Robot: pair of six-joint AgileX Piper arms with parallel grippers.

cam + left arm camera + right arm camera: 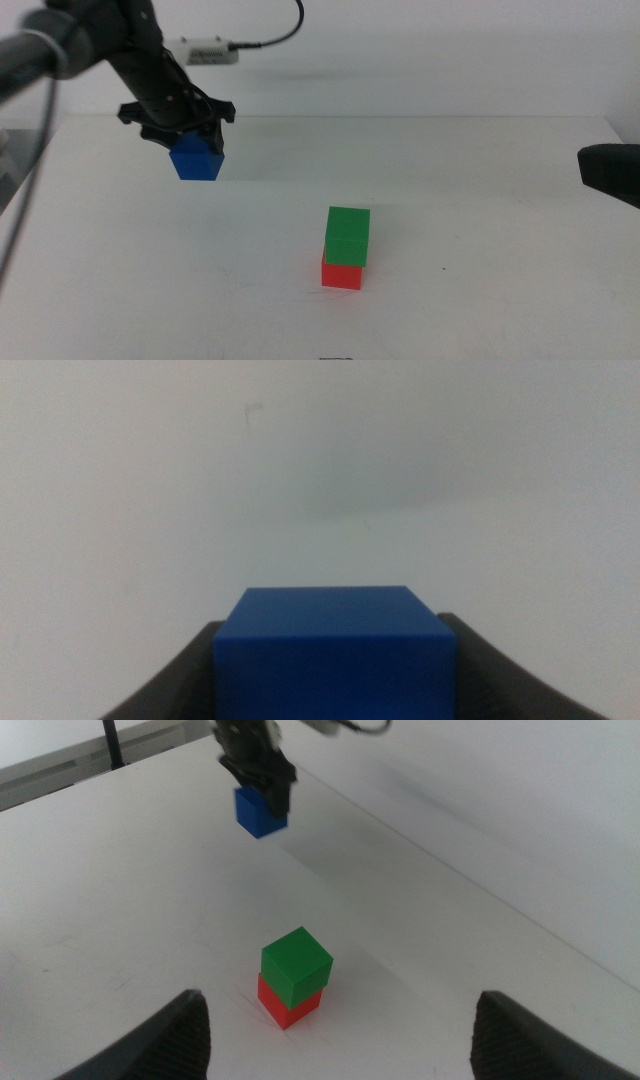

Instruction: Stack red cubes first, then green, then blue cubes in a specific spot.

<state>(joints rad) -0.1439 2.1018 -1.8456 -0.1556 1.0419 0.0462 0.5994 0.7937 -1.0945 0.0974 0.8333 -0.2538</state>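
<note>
While the right claw waits spread wide, the left claw in the frame's upper left grips the blue cube above the desk, ready for topping the green cube on the red cube.

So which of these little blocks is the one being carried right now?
On the white table, find the black arm coming in from the left. Its left gripper holds a small dark blue matte cube in the air. The red cube and the green cube on top of it sit stacked on the table.

Blue cube cut off by lower edge, hiding left tool tips; right tool cropped at edge.
</note>
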